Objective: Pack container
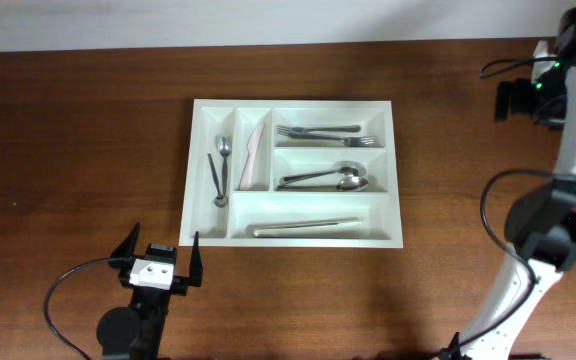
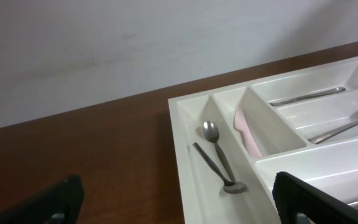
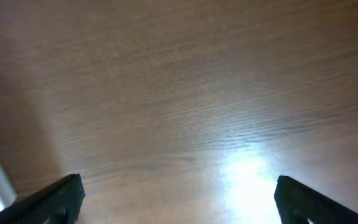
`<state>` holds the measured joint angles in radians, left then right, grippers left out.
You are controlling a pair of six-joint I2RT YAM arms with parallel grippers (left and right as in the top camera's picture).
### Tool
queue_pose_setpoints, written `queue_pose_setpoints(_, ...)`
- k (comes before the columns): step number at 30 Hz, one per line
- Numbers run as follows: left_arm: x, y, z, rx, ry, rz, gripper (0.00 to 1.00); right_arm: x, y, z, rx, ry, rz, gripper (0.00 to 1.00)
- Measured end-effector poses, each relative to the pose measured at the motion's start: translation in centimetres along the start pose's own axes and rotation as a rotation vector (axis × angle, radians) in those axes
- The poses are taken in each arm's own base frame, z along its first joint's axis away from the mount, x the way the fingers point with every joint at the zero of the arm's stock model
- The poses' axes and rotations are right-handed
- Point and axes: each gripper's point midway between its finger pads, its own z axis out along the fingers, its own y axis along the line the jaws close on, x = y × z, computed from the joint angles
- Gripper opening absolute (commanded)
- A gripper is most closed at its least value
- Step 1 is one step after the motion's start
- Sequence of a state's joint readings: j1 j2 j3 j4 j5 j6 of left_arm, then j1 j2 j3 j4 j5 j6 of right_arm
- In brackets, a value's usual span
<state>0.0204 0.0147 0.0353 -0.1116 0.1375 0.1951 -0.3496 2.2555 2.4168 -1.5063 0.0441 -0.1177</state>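
Hovering by the counter's near edge, the left end effector gapes wide and empty, just short of the container's near-left corner. That one white container sits mid-counter. Its near wide compartment holds one long silver utensil; the middle, two spoons; the far, two forks. The leftmost narrow slot holds two small spoons, the next one pale pink piece. The right end effector spreads wide over bare counter.

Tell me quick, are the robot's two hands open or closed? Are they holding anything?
Left gripper: open, holding nothing.
Right gripper: open, holding nothing.
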Motion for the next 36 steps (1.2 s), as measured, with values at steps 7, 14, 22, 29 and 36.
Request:
queue_pose_setpoints(7,0.0,0.0,0.0,0.0,-0.001,0.0,0.99,-3.3,1.3,-19.2,0.011,-0.746,-0.012,0.99)
queue_pose_setpoints(14,-0.1,0.0,0.0,-0.001,-0.003,0.001,0.99,5.1,9.6,-26.3,-0.144,-1.133,-0.179,0.99)
queue_pose_setpoints(22,-0.1,0.0,0.0,-0.002,-0.004,0.001,0.99,16.7,11.2,-27.9,-0.229,-1.559,-0.228,0.99)
queue_pose_setpoints(29,-0.1,0.0,0.0,-0.001,-0.004,0.001,0.99,21.4,11.3,-23.8,-0.25,-1.694,-0.232,0.99)
queue_pose_setpoints(36,-0.1,0.0,0.0,-0.001,-0.004,0.001,0.99,22.7,11.8,-20.6,-0.27,-1.707,-0.254,0.99)
